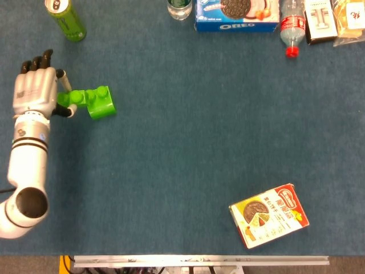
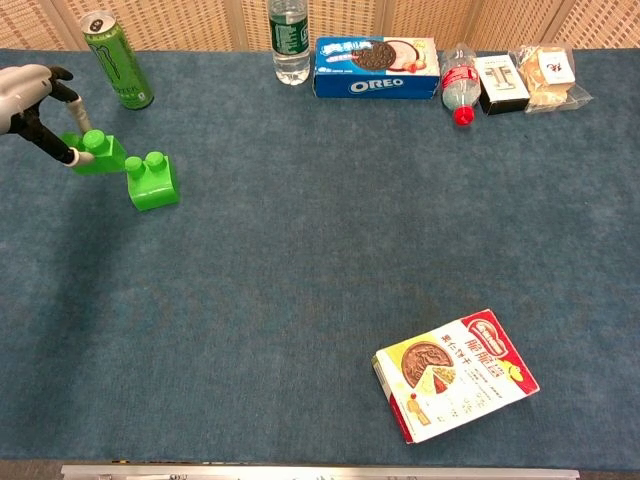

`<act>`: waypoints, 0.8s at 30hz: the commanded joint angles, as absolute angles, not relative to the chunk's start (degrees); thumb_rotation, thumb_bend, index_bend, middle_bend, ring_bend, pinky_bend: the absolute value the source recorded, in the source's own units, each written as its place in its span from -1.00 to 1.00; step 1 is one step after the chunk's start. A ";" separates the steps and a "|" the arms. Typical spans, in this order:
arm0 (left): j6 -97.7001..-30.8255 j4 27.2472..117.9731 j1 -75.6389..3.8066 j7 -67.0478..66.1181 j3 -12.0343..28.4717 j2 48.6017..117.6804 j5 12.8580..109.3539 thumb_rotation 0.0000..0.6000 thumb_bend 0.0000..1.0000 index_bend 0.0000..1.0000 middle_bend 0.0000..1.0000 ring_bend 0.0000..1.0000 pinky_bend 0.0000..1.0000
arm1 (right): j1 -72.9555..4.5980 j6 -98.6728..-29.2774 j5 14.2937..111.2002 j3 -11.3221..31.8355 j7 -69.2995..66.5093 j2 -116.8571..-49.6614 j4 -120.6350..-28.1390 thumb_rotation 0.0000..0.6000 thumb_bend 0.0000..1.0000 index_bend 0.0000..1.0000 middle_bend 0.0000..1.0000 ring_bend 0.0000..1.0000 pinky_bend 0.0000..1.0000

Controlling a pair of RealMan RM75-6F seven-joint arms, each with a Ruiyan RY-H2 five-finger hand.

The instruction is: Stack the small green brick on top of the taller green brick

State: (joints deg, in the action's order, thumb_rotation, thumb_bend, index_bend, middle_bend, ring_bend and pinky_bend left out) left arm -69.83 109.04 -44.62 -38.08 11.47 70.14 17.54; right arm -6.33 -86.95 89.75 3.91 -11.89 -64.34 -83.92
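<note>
My left hand [image 1: 35, 91] [image 2: 38, 100] pinches the small green brick [image 1: 73, 99] [image 2: 98, 152] between thumb and a finger and holds it off the blue table. The brick hangs just left of the taller green brick [image 1: 102, 103] [image 2: 153, 181], its right end reaching that brick's top-left edge in both views. The taller brick stands upright on the cloth with two studs on top. My right hand is in neither view.
A green can [image 1: 65, 19] [image 2: 117, 59] stands behind the bricks at the far left. A bottle [image 2: 288, 39], an Oreo box [image 2: 375, 66], a red-capped bottle [image 2: 459, 80] and small packets line the back edge. A snack box [image 1: 269, 215] lies front right.
</note>
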 commanded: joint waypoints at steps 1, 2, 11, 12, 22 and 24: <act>-71.79 108.16 -46.31 -40.23 12.35 72.45 14.80 1.00 -0.35 0.07 -1.00 -1.00 -0.93 | -6.29 -87.06 89.84 3.89 -12.13 -64.21 -83.95 1.00 -0.21 0.40 -0.09 -0.16 0.27; -72.00 108.03 -46.71 -40.86 12.48 72.83 13.98 1.00 -0.35 0.07 -1.00 -1.00 -0.93 | -6.28 -87.10 89.87 3.89 -12.21 -64.17 -83.97 1.00 -0.21 0.40 -0.09 -0.16 0.27; -72.10 104.82 -49.52 -43.93 14.52 75.92 8.11 1.00 -0.35 0.06 -1.00 -1.00 -0.93 | -6.32 -86.99 89.90 3.82 -12.51 -64.01 -83.99 1.00 -0.21 0.40 -0.09 -0.16 0.27; -72.10 104.55 -49.58 -43.85 14.69 76.08 8.01 1.00 -0.35 0.06 -1.00 -1.00 -0.93 | -6.33 -86.97 89.91 3.81 -12.51 -64.00 -83.99 1.00 -0.21 0.40 -0.09 -0.16 0.27; -72.05 101.82 -50.33 -44.27 15.67 77.84 6.47 1.00 -0.35 0.06 -1.00 -1.00 -0.93 | -6.48 -86.63 89.95 3.67 -12.16 -64.11 -84.07 1.00 -0.21 0.40 -0.09 -0.16 0.27; -72.18 101.38 -50.56 -44.70 15.72 78.25 6.12 1.00 -0.35 0.06 -1.00 -1.00 -0.93 | -6.50 -86.60 89.96 3.65 -12.12 -64.12 -84.10 1.00 -0.21 0.40 -0.09 -0.16 0.27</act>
State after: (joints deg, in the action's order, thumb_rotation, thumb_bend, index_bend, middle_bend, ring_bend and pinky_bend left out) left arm -72.12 101.51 -50.46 -44.57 15.68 78.13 6.24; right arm -6.50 -86.60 89.96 3.65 -12.12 -64.13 -84.10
